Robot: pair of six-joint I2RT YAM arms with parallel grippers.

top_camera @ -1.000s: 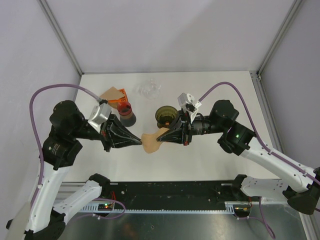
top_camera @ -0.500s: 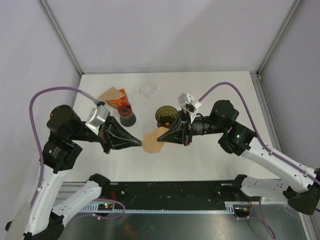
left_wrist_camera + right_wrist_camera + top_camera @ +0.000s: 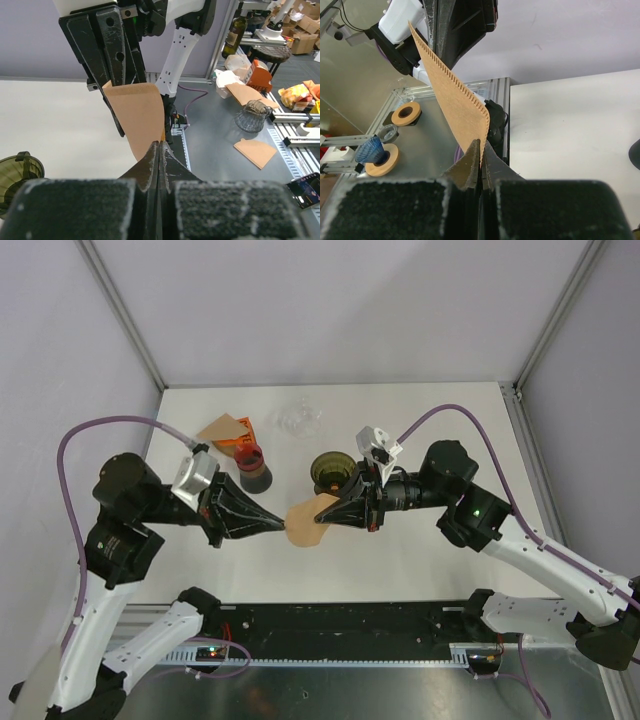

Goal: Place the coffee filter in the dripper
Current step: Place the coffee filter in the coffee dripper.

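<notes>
Holds the coffee filter [image 3: 305, 523] in the air just in front of the dripper [image 3: 330, 471], on the side toward the arm bases and slightly to its left, pinched from 2 sides. Has the left end effector [image 3: 278, 524] closed tight on the filter edge farther from the dripper, fingers pressed together with only the paper between them in the left wrist view. Has the right end effector [image 3: 325, 516] clamped the same way on the opposite edge, the one nearer the dripper, with no gap between its fingers beyond the paper. Shows the filter as a tan, fan-shaped piece with a crimped seam along 1 side, standing roughly on edge between the 2 tips and apparently lifted off the worktop [image 3: 420, 410]. Leaves the dripper, a dark olive translucent cone, sitting upright on the worktop, touched by neither arm. Places a dark cup with a red top [image 3: 252, 468] just left of the dripper, an orange box [image 3: 238, 443] and a loose tan filter [image 3: 222, 427] farther left of the dripper and somewhat behind it, and a clear glass vessel [image 3: 298, 420] behind the dripper and a little to its left
</notes>
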